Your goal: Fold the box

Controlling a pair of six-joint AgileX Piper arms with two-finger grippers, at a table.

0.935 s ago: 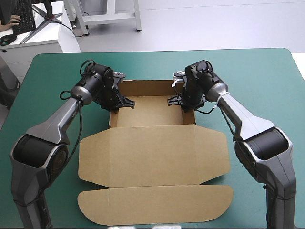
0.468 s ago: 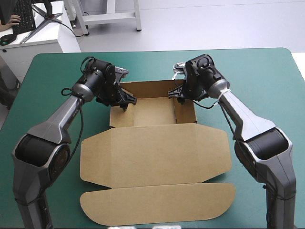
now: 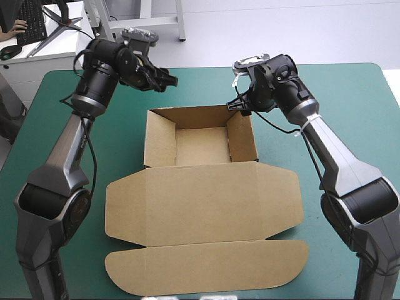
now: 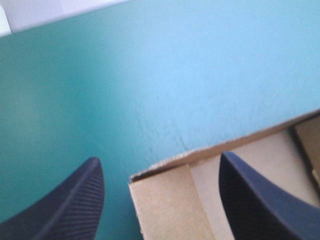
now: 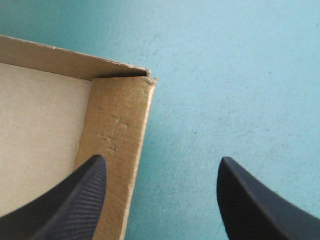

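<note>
A lab: keyboard point(image 3: 32, 25) on white desk point(image 3: 53, 60) beside teal-green table point(image 3: 362, 94).

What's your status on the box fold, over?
Left gripper open, over far-left corner. Right gripper open, over far-right corner. Box: tray walls up, lid flat, not held. Nothing in the way.

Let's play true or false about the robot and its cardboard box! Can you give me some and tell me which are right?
1. The box has walls standing up at its far end. True.
2. The left gripper is holding the box. False: its fingers are open and it holds nothing.
3. The lid lies flat on the table. True.
4. The right gripper is shut. False: its fingers stand apart, by the box's far right corner.
5. The table is red. False: it is teal-green.
</note>
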